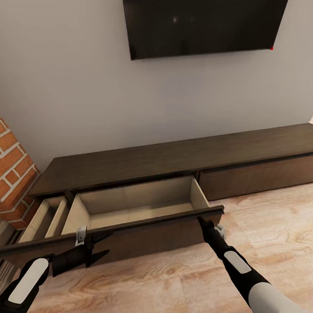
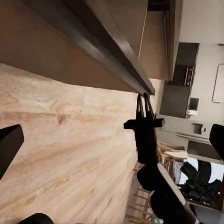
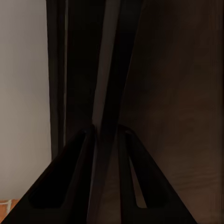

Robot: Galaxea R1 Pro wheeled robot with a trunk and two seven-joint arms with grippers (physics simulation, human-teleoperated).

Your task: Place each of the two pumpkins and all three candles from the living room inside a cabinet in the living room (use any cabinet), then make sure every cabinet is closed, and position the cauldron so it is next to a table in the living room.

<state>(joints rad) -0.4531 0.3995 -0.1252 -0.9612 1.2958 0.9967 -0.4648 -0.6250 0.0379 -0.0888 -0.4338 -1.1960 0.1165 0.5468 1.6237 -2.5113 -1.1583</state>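
- The cabinet (image 1: 175,157) runs long and low along the wall beneath a dark wall-mounted screen (image 1: 206,16), with a brick column (image 1: 6,163) at its left end. It is the storage the pumpkins and candles are meant for.
- Its wide drawer (image 1: 136,202) stands pulled well out over the wood floor (image 1: 185,276), pale beige inside and holding nothing I can see — so the stowing looks not yet begun here, or the drawer is about to be dealt with.
- A narrower compartment (image 1: 43,217) to its left is also open.
- The right gripper (image 1: 202,221) sits at the drawer front's top edge near its right corner. In the right wrist view the two fingers (image 3: 70,186) straddle a thin dark edge, nearly together on it — a pinch on the drawer front, I judge, suited to pulling or pushing it.
- The left gripper (image 1: 95,248) lies low in front of the drawer face at the left; its fingers are spread and hold nothing, probably waiting in reserve.
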